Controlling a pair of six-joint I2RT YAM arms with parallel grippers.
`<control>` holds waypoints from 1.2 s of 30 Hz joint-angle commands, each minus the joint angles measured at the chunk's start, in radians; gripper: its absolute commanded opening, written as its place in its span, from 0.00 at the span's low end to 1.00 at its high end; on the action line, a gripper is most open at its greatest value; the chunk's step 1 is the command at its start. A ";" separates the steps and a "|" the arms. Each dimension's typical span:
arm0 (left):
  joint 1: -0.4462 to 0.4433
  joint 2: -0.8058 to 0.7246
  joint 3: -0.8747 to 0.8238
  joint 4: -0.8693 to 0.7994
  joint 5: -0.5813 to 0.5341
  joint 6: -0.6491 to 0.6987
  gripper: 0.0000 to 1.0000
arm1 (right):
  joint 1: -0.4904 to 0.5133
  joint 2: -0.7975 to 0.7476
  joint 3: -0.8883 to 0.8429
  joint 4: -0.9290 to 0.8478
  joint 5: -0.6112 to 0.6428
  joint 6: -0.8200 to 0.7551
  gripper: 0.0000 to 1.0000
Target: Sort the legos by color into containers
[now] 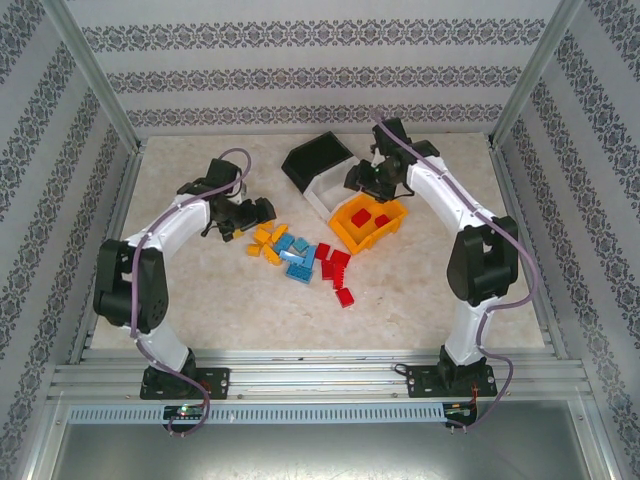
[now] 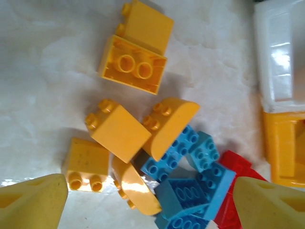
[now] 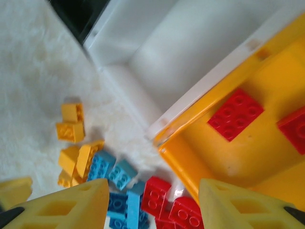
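Jaws gape empty left and right; orange bin (image 3: 267,148) holds two red legos (image 3: 235,114).

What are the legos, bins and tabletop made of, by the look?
Legos: hard moulded plastic, semi-gloss; crisp studs, soft highlights. Orange bin and white bin: likely the same, smooth walls with sheen. Tabletop: pale marbled pattern, glossy; stone or printed laminate, can't tell.

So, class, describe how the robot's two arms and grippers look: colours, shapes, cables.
The left arm and right arm have white shells, black joints and black bases. A greyish-purple cable runs along each. The left gripper's fingers and right gripper's fingers are yellow, wedge-shaped, with moulded recesses.
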 commanded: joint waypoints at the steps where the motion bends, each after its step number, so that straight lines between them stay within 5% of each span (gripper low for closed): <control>1: -0.004 0.078 0.108 -0.127 -0.086 0.076 0.86 | 0.029 -0.036 -0.049 -0.028 -0.032 -0.072 0.53; 8: -0.009 0.256 0.312 -0.222 -0.126 0.195 0.77 | 0.046 -0.073 -0.120 0.032 -0.051 -0.023 0.53; 17: -0.044 0.380 0.430 -0.256 -0.151 0.246 0.81 | 0.053 -0.076 -0.092 0.009 -0.065 -0.020 0.54; 31: -0.086 0.477 0.480 -0.291 -0.238 0.294 0.81 | 0.048 -0.110 -0.140 0.019 -0.055 -0.045 0.57; 36: -0.085 0.500 0.507 -0.295 -0.236 0.301 0.74 | 0.047 -0.109 -0.179 0.062 -0.062 -0.038 0.57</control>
